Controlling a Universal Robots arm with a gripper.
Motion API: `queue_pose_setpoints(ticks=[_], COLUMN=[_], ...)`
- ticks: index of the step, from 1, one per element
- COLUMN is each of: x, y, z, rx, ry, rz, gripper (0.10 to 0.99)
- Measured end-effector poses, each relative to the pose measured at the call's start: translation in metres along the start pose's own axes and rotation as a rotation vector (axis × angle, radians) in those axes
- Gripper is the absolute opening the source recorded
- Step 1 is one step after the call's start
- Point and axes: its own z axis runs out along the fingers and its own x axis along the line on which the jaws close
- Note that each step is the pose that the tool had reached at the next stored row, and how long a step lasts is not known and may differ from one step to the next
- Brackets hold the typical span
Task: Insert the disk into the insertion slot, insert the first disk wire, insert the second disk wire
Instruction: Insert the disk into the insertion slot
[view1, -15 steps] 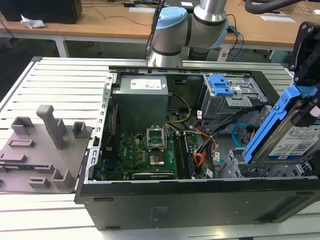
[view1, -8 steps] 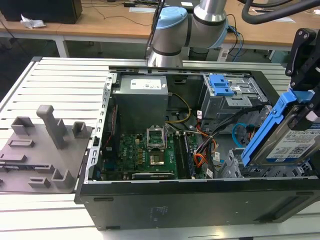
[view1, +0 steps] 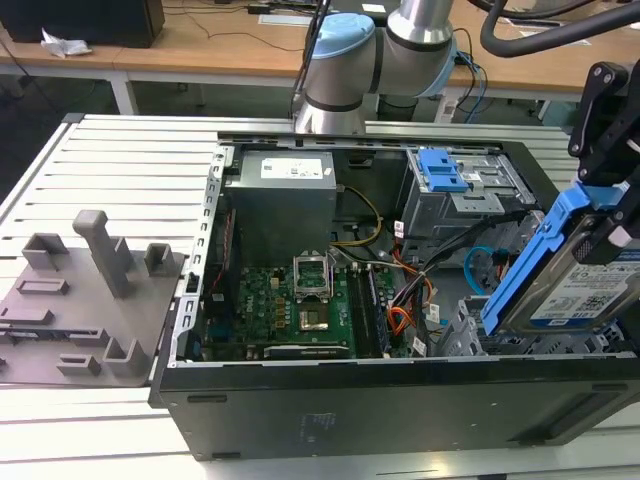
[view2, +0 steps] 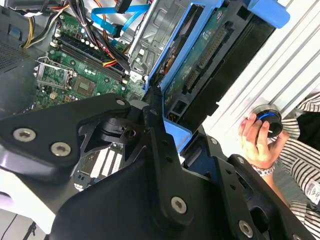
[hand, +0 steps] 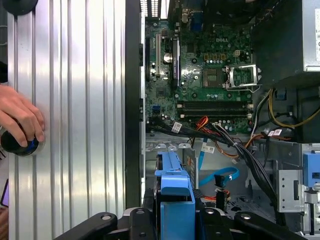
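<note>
My gripper (view1: 608, 205) is shut on the disk (view1: 575, 285), a silver drive with a white label in a bright blue carrier. The disk hangs tilted above the case's corner at the exterior view's right. Just below it stands the insertion slot (view1: 462, 335), a perforated silver cage. In both wrist views the blue carrier (hand: 175, 192) sits between my black fingers (view2: 156, 131), with the disk's circuit side (view2: 200, 65) facing the second wrist camera. The second disk wire (view1: 481, 262), a light-blue cable (hand: 220, 178), loops loose beside the slot. I cannot tell which cable is the first disk wire.
A taller grey cage with a blue bracket (view1: 445, 172) stands behind the slot. A bundle of orange, red, yellow and black wires (view1: 412, 295) crosses beside the motherboard (view1: 300, 305). A person's hand (hand: 20, 117) rests on a knob on the ribbed table. Grey fixtures (view1: 90, 290) lie at the exterior view's left.
</note>
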Motion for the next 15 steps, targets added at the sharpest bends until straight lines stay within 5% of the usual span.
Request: queue_pose_setpoints(ticks=[7,15], x=[-0.0011,-0.0251], y=[-0.0002,-0.0003], z=[0.0048,0.0063], rx=[0.000,0.000], ry=[-0.0002,-0.0001], rz=[0.000,0.000], gripper=[0.365,0.365])
